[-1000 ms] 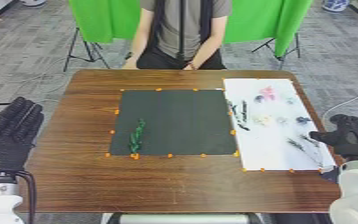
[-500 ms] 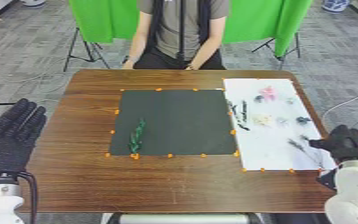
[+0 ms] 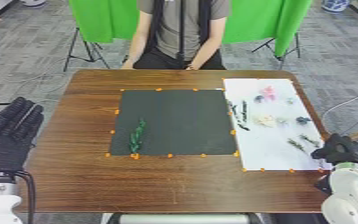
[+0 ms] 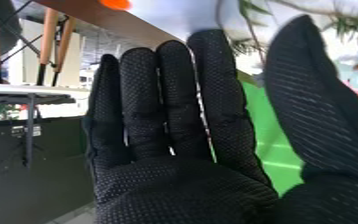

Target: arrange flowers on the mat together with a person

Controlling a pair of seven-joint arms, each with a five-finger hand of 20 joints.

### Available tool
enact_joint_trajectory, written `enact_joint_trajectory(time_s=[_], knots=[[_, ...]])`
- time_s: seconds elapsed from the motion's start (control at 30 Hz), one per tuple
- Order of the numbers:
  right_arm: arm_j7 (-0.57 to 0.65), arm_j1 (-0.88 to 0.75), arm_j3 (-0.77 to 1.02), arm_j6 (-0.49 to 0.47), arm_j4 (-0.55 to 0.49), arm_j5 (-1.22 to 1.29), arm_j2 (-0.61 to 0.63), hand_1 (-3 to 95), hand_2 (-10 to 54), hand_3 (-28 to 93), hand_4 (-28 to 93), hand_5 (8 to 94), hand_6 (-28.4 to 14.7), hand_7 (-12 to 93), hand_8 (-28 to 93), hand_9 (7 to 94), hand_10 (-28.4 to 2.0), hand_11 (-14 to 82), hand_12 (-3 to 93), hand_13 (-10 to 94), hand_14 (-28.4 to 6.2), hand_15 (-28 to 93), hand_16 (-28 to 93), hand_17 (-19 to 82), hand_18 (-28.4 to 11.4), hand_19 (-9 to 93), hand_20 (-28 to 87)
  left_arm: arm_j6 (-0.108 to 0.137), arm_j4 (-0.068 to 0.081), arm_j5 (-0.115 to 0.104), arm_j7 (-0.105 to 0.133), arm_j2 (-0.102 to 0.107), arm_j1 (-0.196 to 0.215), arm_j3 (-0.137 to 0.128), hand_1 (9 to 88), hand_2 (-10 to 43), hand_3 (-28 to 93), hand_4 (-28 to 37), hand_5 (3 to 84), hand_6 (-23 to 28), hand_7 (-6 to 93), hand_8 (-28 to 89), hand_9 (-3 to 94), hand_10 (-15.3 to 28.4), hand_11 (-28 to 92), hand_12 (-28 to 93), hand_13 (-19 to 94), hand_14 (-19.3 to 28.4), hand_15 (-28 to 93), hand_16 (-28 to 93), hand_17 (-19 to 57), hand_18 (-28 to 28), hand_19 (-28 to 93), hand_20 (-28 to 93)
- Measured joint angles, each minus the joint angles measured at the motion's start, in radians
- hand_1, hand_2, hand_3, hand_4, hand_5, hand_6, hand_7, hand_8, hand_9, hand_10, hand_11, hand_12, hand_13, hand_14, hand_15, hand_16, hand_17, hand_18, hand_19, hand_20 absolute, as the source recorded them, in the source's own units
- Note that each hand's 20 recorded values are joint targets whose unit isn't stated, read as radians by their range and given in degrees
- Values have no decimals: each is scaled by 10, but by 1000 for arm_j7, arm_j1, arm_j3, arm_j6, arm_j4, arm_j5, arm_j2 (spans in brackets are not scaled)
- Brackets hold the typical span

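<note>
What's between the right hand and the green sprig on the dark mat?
Head view, from the right hand inward: two small sprigs on the white sheet, then bare dark mat.

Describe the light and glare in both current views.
Head view: soft sheen on the bare wooden table, little glare on the dark mat, and the pale flower nearly washes out against the white sheet. Right wrist view: light streaks cross the green cloth behind the dark right hand.

The right hand (image 3: 339, 150) hides part of the white mat (image 3: 262, 159); pale flowers (image 3: 264, 120) on that mat are indistinct.
</note>
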Motion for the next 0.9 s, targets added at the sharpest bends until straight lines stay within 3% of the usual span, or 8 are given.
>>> enact_joint_trajectory(time_s=[0.1, 0.23, 0.43, 0.67, 0.9], knots=[[5, 26, -27, 41, 18, 13, -1, 510, -42, 698, -280, 653, 0, 442, 52, 606, -130, 379, 531, 452, -154, 676, 343, 203, -195, 650, 257, 7, -1, -5, 1, 0, 0, 0, 257, 114, 702, -283, 490, 96, 204, -98, 381, 156, 174, 112, 264, 155, 272, -49, -39, 105, 254, 105], [23, 48, -68, 94, 30, 14, -1, 518, -33, 698, -280, 649, 3, 467, 67, 626, -119, 397, 577, 471, -158, 708, 362, 215, -199, 667, 264, 14, -1, -12, 3, 1, 0, 4, 259, 116, 710, -283, 489, 96, 184, -92, 384, 156, 173, 110, 268, 156, 279, -47, -40, 106, 260, 107], [38, 49, -74, 111, 11, 22, -2, 519, -33, 698, -272, 647, 2, 472, 66, 637, -117, 412, 590, 493, -157, 722, 374, 219, -204, 678, 271, 16, -3, -16, 3, 1, 1, 5, 261, 116, 713, -283, 490, 97, 172, -87, 386, 157, 174, 108, 271, 159, 286, -48, -40, 107, 264, 107], [34, 43, -100, 185, -94, 40, 22, 530, -60, 693, -258, 654, 1, 468, 59, 651, -119, 410, 590, 506, -157, 720, 382, 225, -207, 685, 276, 17, -5, -17, 3, 1, 3, 5, 261, 116, 712, -283, 487, 96, 170, -85, 386, 159, 175, 111, 277, 160, 305, -44, -40, 110, 269, 109], [-28, 159, -284, 280, -132, 43, 60, 534, -74, 698, -257, 659, 5, 467, 65, 658, -113, 407, 592, 519, -154, 714, 394, 230, -209, 682, 275, 27, -6, -28, 5, 9, 7, 7, 259, 116, 712, -283, 487, 97, 167, -85, 388, 159, 176, 112, 279, 160, 311, -45, -40, 111, 270, 110]])
